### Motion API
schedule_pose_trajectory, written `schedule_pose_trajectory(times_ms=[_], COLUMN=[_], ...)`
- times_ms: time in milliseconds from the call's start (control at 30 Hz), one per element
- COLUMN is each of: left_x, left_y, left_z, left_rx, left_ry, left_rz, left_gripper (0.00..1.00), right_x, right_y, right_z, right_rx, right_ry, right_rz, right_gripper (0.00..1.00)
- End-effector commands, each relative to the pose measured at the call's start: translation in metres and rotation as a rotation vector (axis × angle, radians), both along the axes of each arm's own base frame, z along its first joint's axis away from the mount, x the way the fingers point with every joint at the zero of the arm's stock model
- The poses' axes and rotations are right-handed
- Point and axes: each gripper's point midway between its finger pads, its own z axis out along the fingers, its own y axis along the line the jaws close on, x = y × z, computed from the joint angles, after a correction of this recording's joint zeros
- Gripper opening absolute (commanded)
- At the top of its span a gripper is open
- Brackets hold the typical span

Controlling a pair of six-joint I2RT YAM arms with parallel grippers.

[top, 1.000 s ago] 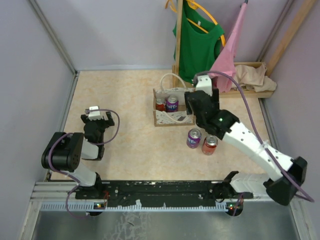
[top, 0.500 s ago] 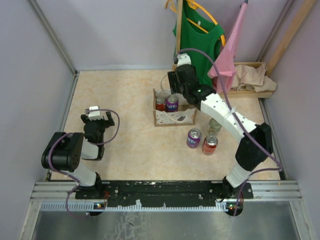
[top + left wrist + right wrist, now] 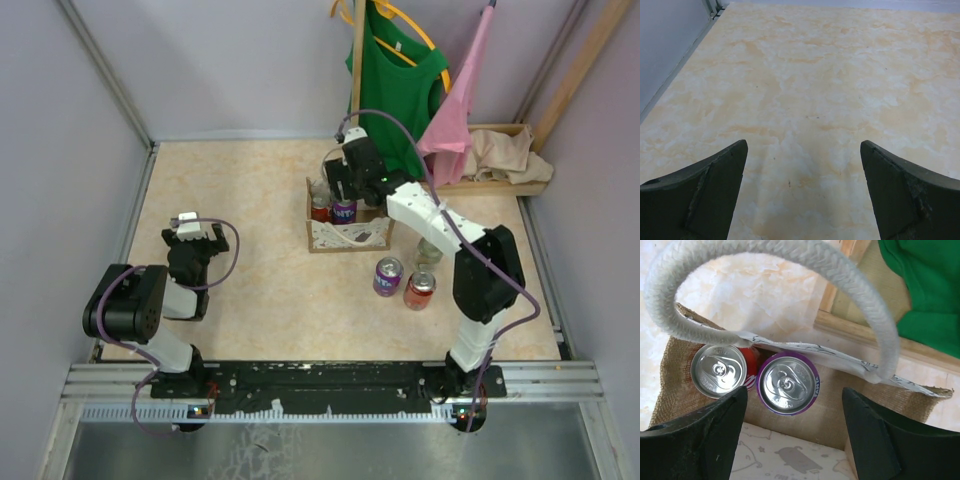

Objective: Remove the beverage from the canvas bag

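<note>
The beige canvas bag (image 3: 350, 238) stands open at the table's middle back, with white loop handles (image 3: 875, 320). Inside it, upright, are a purple can (image 3: 344, 209) and a red can (image 3: 320, 210). In the right wrist view I look straight down on the purple can's top (image 3: 787, 383) and the red can (image 3: 719, 371) beside it against the bag's back wall (image 3: 855, 405). My right gripper (image 3: 340, 186) hovers open over the bag's mouth, and in its wrist view (image 3: 794, 392) its fingers straddle the purple can from above. My left gripper (image 3: 192, 245) rests open and empty over bare table (image 3: 804, 145).
A purple can (image 3: 388, 276), a red can (image 3: 419, 290) and a pale bottle (image 3: 428, 250) stand on the table in front right of the bag. A wooden rack with a green shirt (image 3: 395, 80), a pink garment (image 3: 455, 110) and a tan cloth (image 3: 505, 155) is behind. Walls enclose the table.
My right arm has swung from the bag's right side down and left to above the bag's mouth. The left arm has not moved.
</note>
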Motion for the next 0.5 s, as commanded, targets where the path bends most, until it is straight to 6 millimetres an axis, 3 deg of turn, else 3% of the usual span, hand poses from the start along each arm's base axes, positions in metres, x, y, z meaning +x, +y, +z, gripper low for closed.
schedule_pose_trajectory(times_ms=[0,467], left_x=[-0.001,-0.001], left_y=[0.000,0.000], left_z=[0.000,0.000], left_rx=[0.005,0.005], left_ry=[-0.005,-0.005], left_rz=[0.003,0.002], left_gripper=[1.00,1.00], right_x=[0.006,0.006], right_y=[0.014,0.010], right_z=[0.004,-0.030], right_rx=[0.051,0.006], right_ry=[-0.008,0.041], right_rz=[0.023,0.003], right_gripper=[0.76,0.73])
